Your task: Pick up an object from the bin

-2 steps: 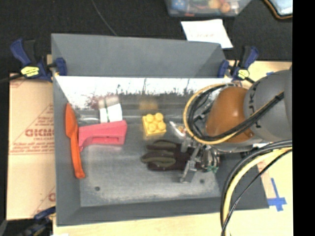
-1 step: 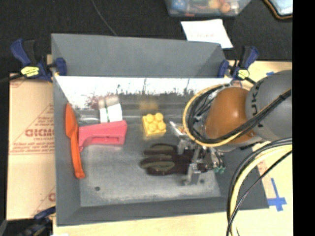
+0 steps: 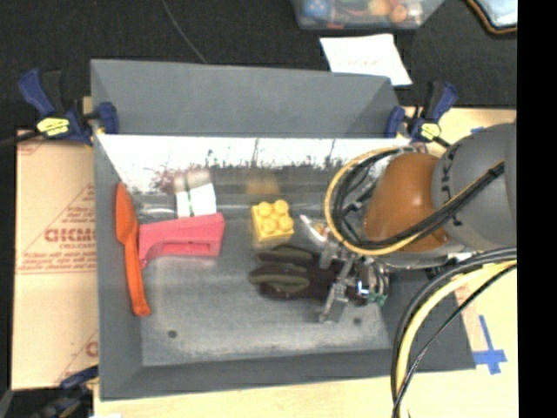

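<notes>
My gripper [image 3: 341, 294] is low in the bin's right half, at the right end of a dark brown, glove-like thing [image 3: 283, 271] that lies in the middle of the floor. Whether it touches that thing I cannot tell. A yellow studded block [image 3: 272, 219] sits just behind the dark thing, up and left of the gripper.
A pink angular piece [image 3: 181, 237] lies left of centre, with a long orange tool [image 3: 130, 251] along the left wall. A clear and white packet [image 3: 193, 200] rests near the back wall. The arm with its orange cover and cables hangs over the bin's right side.
</notes>
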Action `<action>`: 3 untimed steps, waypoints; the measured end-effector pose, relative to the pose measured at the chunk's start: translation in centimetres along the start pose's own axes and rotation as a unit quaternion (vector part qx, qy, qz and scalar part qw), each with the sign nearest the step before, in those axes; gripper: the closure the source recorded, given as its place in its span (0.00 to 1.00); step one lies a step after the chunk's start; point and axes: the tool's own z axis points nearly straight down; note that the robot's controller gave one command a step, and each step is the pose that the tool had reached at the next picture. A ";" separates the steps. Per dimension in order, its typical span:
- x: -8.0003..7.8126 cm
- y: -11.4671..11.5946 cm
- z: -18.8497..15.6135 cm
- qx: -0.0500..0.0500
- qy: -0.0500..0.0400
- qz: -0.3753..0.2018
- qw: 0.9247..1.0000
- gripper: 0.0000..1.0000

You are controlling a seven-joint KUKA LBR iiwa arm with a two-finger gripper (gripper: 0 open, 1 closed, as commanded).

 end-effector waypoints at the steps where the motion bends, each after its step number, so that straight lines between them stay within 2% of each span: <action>1: 0.0 0.2 -0.3 0.000 -0.001 -0.119 0.993 1.00; 3: 0.0 0.2 -1.2 0.001 0.000 -0.119 0.993 1.00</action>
